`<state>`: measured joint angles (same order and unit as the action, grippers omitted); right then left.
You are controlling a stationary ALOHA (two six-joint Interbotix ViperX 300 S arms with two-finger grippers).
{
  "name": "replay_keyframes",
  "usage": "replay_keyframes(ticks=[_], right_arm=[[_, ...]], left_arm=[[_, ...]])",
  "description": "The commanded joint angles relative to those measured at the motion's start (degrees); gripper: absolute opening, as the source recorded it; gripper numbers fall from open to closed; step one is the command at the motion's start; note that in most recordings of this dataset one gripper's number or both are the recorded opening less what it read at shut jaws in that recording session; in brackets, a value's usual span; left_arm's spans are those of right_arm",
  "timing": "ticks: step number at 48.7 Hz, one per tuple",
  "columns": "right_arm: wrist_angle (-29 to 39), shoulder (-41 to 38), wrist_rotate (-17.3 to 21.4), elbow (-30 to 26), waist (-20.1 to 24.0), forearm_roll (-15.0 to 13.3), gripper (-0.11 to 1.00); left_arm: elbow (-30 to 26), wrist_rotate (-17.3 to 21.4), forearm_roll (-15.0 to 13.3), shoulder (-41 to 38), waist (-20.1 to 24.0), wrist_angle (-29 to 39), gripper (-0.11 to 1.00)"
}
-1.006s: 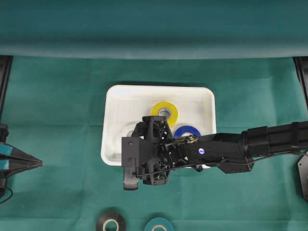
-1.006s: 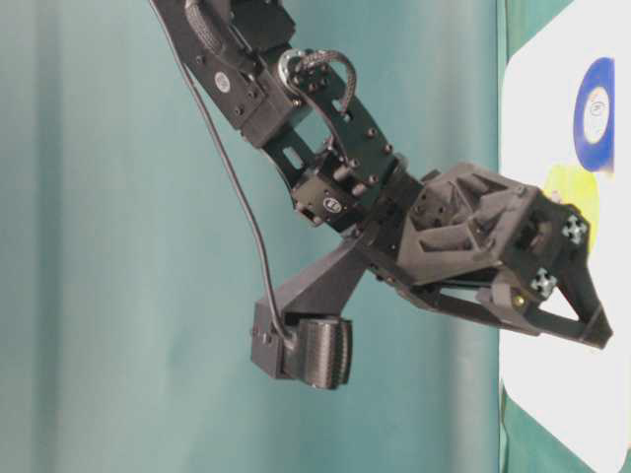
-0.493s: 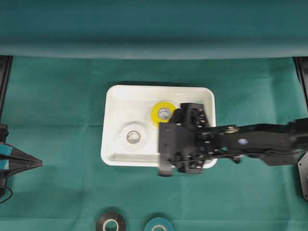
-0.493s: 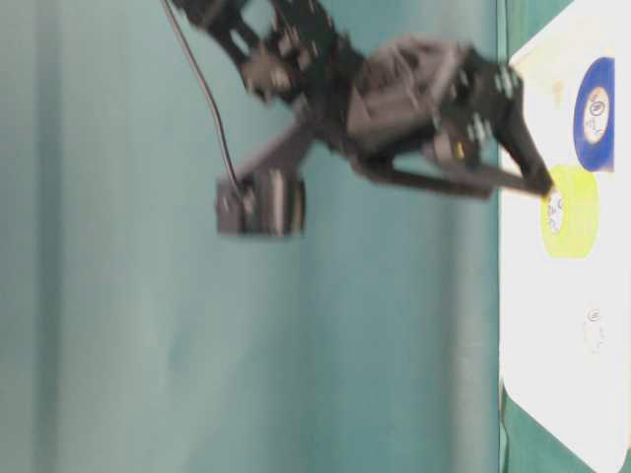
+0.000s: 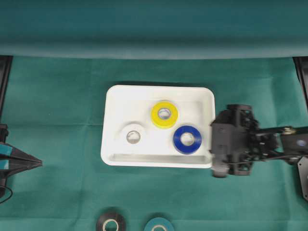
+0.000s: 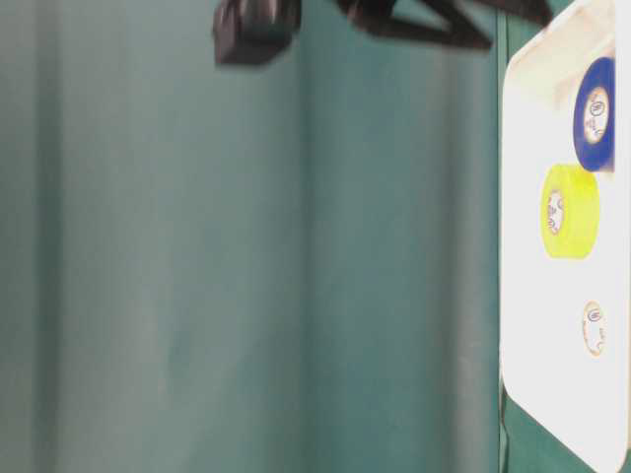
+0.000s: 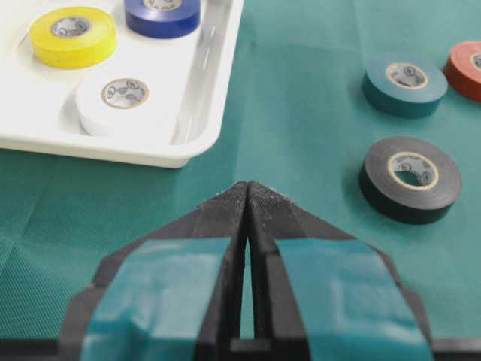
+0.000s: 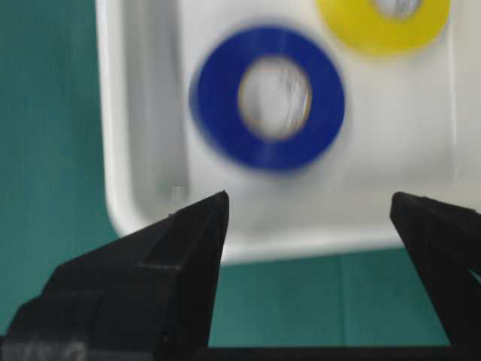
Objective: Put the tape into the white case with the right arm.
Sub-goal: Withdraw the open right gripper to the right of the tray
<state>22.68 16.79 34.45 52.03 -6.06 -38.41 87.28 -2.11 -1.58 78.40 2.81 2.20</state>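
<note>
A green cloth (image 5: 57, 120) covers the counter, with a green curtain behind. The white case (image 5: 111, 144) holds three tape rolls: yellow (image 5: 164, 115), blue (image 5: 187, 139) and white (image 5: 133, 136). Three more lie outside: black (image 7: 409, 179), teal (image 7: 404, 83), red (image 7: 467, 69). The right end effector (image 8: 308, 207) gapes empty beside the case; the left end effector (image 7: 248, 197) is pressed together.

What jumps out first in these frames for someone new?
The white case at mid-table, holding three tape rolls: yellow tape, blue tape and white tape. Just off its right edge hangs the right hand, open and empty. More rolls lie loose on the green cloth nearer the bottom edge: black tape, teal tape and a red one.
</note>
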Motion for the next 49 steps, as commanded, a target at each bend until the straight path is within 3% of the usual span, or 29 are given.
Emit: replay_keyframes(ticks=[1,15,24,35,49], right_arm=[[-1.23,4.75,0.62,2.72,0.00,-0.09,0.64],[-9.14,22.41,4.57,16.44,0.00,-0.09,0.64],[-8.26,32.43,5.62,22.85,0.00,0.79,0.63],[-10.28,39.55,7.03,24.87,0.00,0.79,0.63],[-11.60,37.53,7.12,25.14,0.26,0.79,0.63]], left_arm=[[-0.79,-0.09,0.00,-0.44,0.09,-0.18,0.00],[-0.88,-0.09,0.09,-0.44,0.09,-0.26,0.00],[-0.88,-0.09,0.00,-0.44,0.09,-0.35,0.00],[-0.88,-0.09,0.09,-0.44,0.09,-0.35,0.00],[-0.88,-0.09,0.00,-0.44,0.09,-0.35,0.00]])
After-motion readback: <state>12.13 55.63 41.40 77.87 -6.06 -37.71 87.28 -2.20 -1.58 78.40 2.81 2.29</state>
